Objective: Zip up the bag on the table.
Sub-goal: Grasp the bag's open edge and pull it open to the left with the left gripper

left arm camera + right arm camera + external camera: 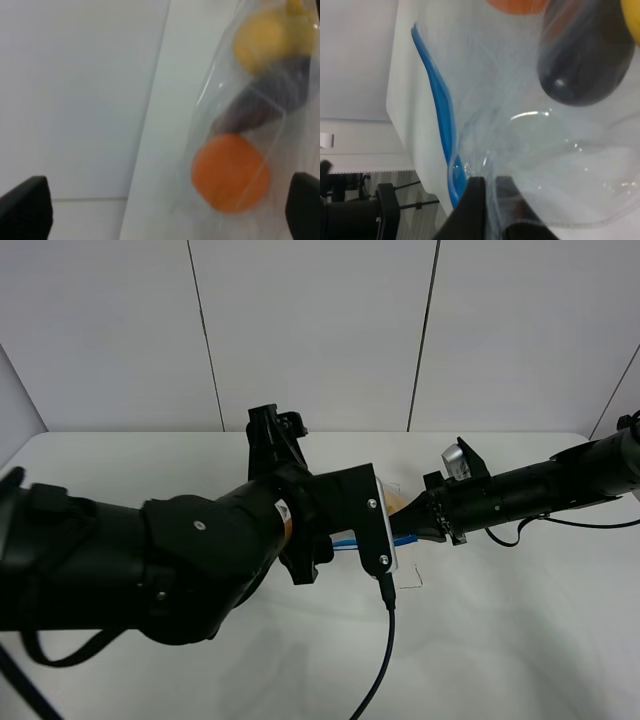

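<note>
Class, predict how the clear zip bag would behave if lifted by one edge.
Probably floppy: the bag is thin, wrinkled clear film and its blue zipper strip curves. The round orange and eggplant look loose inside, so weight would likely shift. Glossy film may slip.

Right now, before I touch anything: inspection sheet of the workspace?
Surface: plain white matte table, middle hidden by arms.
Job's things: clear crinkly plastic zip bag, blue zipper strip, holding round orange, purple eggplant, yellow fruit; zip state unclear.
Clutter: nothing seen.
Hands: left hand open, bag ahead of it; right hand shut on the bag near the strip.
Cables: black cable trails from left wrist over the table; thinner one under right arm.
Surroundings: white panelled walls; dark stands past the table edge.
</note>
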Tool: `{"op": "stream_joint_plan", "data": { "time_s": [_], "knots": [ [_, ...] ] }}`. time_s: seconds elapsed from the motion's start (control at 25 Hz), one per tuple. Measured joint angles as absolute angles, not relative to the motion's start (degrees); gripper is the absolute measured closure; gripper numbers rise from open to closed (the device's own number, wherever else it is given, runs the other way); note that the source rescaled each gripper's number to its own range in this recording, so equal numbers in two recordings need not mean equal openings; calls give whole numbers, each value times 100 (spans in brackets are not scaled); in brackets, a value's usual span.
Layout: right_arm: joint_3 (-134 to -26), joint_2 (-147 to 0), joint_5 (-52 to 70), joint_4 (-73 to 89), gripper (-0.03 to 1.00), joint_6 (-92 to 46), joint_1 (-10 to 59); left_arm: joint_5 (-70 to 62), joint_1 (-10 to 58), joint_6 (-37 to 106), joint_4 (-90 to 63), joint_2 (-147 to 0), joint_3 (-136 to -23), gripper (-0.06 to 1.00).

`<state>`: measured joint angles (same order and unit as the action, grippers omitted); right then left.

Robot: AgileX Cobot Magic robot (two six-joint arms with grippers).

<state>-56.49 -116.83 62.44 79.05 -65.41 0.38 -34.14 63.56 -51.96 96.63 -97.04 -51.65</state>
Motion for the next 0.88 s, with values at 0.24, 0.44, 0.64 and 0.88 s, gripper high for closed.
{"op": "stream_joint_plan", "data": {
  "time_s": [0.24,0.44,0.64,0.88],
  "knots": [
    [-5649,-11683,6244,7909,97,-6528,38,-3383,6368,-5879,9916,-10241,-5189,-2],
    [-5649,-11683,6249,7986,97,-6528,38,-3448,6664,-5905,9936,-10572,-5275,-1],
    [-5649,-11683,6325,8148,97,-6528,38,-3454,6824,-5898,9955,-10946,-5536,0],
    [-5649,-11683,6479,8160,97,-6497,38,-3598,6824,-5862,9955,-11358,-6022,1]
  ]
}}
